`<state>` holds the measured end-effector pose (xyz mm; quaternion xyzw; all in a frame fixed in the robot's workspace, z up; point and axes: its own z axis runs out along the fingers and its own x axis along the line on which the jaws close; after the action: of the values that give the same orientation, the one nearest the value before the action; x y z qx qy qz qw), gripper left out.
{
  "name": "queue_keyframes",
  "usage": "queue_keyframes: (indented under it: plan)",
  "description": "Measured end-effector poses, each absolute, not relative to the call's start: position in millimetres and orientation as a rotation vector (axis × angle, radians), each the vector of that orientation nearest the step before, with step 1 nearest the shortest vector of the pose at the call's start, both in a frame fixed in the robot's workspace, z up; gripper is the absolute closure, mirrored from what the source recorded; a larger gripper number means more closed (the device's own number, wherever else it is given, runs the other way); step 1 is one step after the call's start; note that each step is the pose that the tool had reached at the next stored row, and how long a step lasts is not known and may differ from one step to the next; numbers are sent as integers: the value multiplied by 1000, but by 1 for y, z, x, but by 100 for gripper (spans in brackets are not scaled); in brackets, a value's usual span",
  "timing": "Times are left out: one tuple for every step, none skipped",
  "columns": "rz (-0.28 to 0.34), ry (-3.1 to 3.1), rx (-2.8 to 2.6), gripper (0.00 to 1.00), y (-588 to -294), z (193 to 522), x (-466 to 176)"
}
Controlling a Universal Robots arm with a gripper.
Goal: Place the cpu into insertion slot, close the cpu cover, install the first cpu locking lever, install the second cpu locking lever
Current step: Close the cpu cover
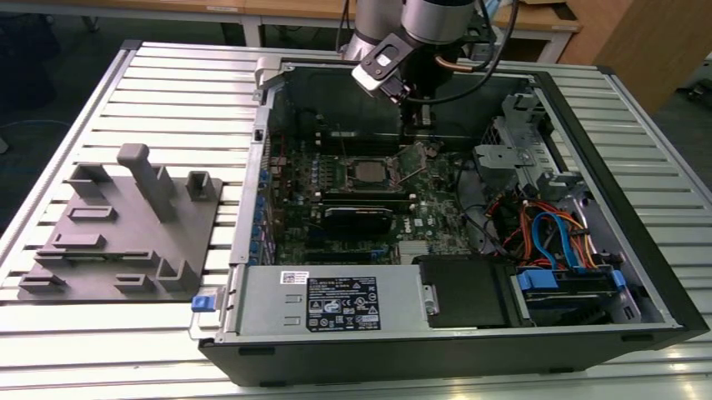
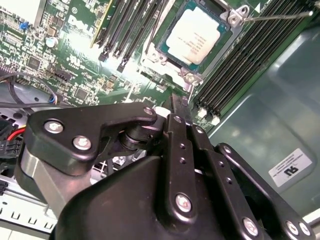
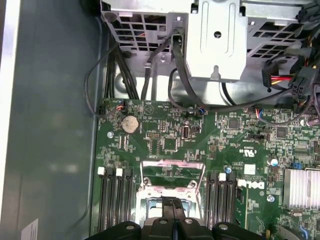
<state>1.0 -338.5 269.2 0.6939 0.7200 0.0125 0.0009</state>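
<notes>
The cpu [image 2: 196,36], a square chip with a silver-grey top, lies flat in the insertion slot [image 2: 176,61] on the green motherboard; in the exterior view the cpu [image 1: 371,172] sits mid-board. The cpu cover [image 3: 172,173], a silver frame with a square window, stands raised on its hinge, and shows tilted up beside the socket as the cpu cover [image 1: 414,162]. A thin wire locking lever [image 2: 276,17] sticks out past one socket corner. My gripper [image 3: 173,204] hangs just over the socket edge by the raised cover, fingers together with nothing between them; it also shows as the gripper [image 2: 176,101] and the gripper [image 1: 418,137].
The open computer case [image 1: 623,125] lies on a slatted table. Black memory slots [image 3: 116,200] flank the socket on both sides. A drive cage [image 3: 215,40] and cables [image 1: 551,237] crowd one end; a power supply [image 1: 333,304] sits at the front. A grey fixture tray [image 1: 122,233] lies at the exterior view's left.
</notes>
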Motion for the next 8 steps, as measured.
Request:
queue_keyframes:
  plan:
    - [39, 2255, 2185, 90, -338, 269, 2]
    - [40, 2243, 2196, 90, -338, 269, 2]
    - [40, 2235, 2204, 90, -338, 268, 2]
    - [39, 2230, 2209, 90, -338, 268, 2]
    - [40, 2224, 2216, 90, -338, 268, 3]
    - [40, 2218, 2222, 90, -338, 268, 4]
    - [39, 2213, 2226, 90, -338, 267, 4]
    - [39, 2209, 2230, 90, -338, 267, 5]
